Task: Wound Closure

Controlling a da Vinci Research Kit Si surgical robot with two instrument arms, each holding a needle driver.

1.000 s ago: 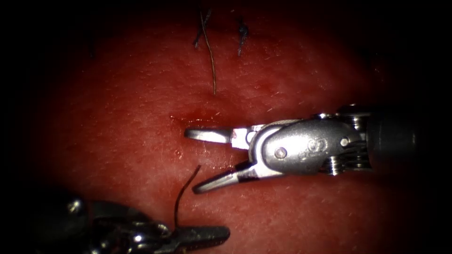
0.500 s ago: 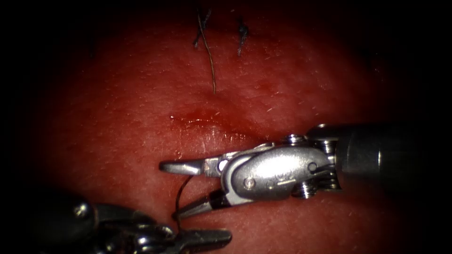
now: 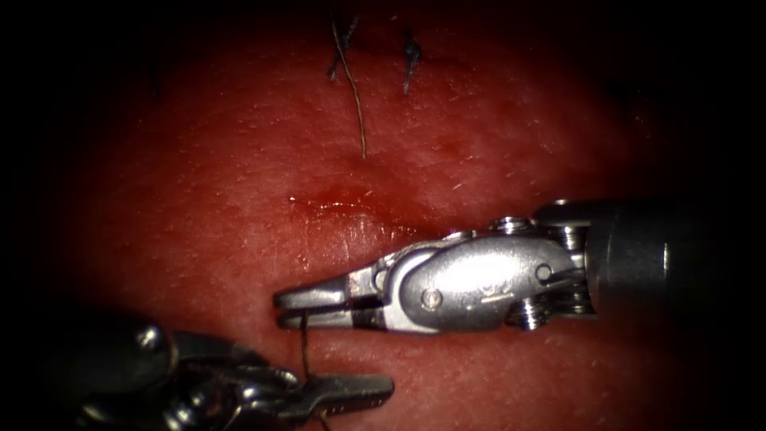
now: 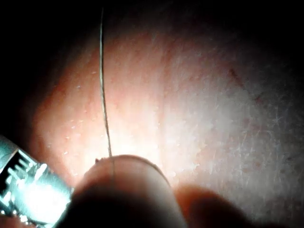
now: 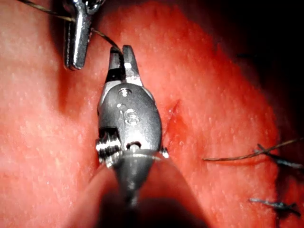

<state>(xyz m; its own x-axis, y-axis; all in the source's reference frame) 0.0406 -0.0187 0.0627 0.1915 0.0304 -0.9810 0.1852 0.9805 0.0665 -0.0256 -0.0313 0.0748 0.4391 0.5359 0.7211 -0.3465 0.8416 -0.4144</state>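
Observation:
My right tool comes in from the right over the tissue, its jaws shut on a thin dark thread close to the thread's upper end. From there the thread drops straight to the tip of my left tool at the front left and crosses it. In the right wrist view the right tool pinches the thread, which runs over the left tool. The left wrist view has the thread stretched taut over pale tissue.
A wet patch of red fluid marks the cut just behind the right tool. At the back sit two dark stitches, with a loose thread tail trailing toward the patch.
The right tool came down and to the left with jaws wide open, took the thread's free end between them and shut on it. The left tool stayed nearly in place.

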